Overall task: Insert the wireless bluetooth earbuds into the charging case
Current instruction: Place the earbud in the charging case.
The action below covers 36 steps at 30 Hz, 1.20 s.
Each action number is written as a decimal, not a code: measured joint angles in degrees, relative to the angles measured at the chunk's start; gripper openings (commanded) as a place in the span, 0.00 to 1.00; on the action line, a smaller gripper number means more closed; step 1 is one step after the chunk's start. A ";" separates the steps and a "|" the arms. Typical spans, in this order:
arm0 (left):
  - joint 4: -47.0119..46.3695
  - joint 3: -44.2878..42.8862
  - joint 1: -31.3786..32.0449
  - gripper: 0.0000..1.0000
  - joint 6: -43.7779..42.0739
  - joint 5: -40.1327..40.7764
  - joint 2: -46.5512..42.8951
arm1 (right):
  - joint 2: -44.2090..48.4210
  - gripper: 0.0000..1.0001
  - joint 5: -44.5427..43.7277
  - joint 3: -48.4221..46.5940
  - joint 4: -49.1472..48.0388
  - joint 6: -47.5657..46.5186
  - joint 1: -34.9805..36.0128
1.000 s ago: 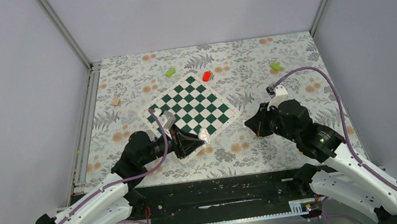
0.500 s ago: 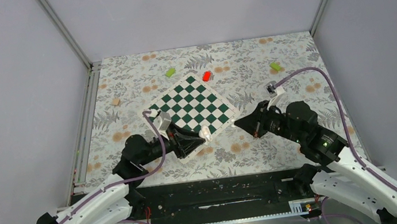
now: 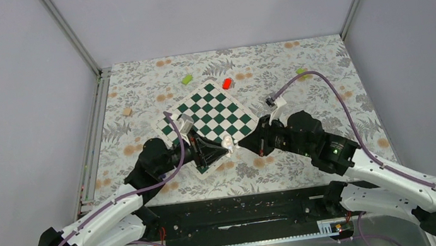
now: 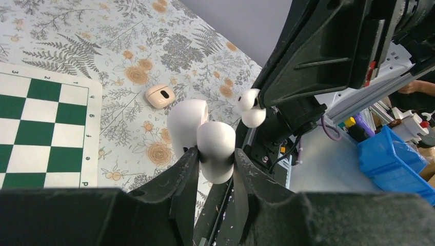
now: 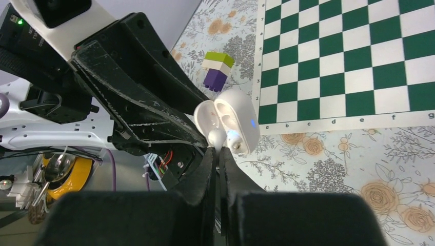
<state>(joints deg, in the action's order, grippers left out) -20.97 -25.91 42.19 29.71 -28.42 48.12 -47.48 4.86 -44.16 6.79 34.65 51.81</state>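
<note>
Over the last second the right arm swung in across the desk (image 3: 134,83) toward its partner. A second before, the right claw (image 3: 249,145) had hung well apart from the left one, off the right corner of the chessboard (image 3: 209,114). Half a second before, it was partway over. Now it sat just beside the left claw (image 3: 224,147) over the board's near right edge. The left arm had moved only a little, shifting its load to meet it.

That load was the charging case (image 4: 215,148), white, with its lid hinged open. The left claw pinched it by the body between narrow-set fingers and held it off the desk. The right claw was closed almost to nothing on one white earbud (image 5: 216,136), which was close to the case's open mouth. In the left wrist view the earbud was still a short gap away from the case, and it did not look seated.

So the carrying looked done and the fine part was at hand: lining the earbud up with its hollow and pressing it in. Whether the other earbud was already inside I could not tell. A small beige oval piece (image 4: 160,96) lay on the desk, apart from both claws
</note>
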 measured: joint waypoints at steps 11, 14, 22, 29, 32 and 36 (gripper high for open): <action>1.88 0.00 0.26 0.00 1.05 0.22 0.00 | -4.42 0.00 -3.85 -0.98 -3.30 0.39 2.32; 2.12 -0.26 0.26 0.00 1.51 0.22 0.13 | -5.55 0.00 -4.68 -0.98 -4.39 0.39 2.36; 3.65 -1.51 0.33 0.00 2.12 0.22 1.05 | -7.08 0.00 -5.51 -0.98 -6.05 0.79 2.51; 4.96 -1.92 0.33 0.00 2.73 0.22 1.25 | -7.87 0.00 -6.27 -0.98 -6.25 0.79 2.97; 5.18 -2.14 0.33 0.00 2.93 0.24 1.31 | -7.82 0.00 -6.84 -0.98 -6.25 0.79 3.17; 5.20 -2.21 0.33 0.00 2.97 0.22 1.51 | -7.23 0.00 -6.95 -0.98 -5.77 0.79 3.32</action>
<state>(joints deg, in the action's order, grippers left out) -15.77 -28.12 42.52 32.69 -28.21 49.63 -54.72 -2.09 -45.15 1.02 35.44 55.13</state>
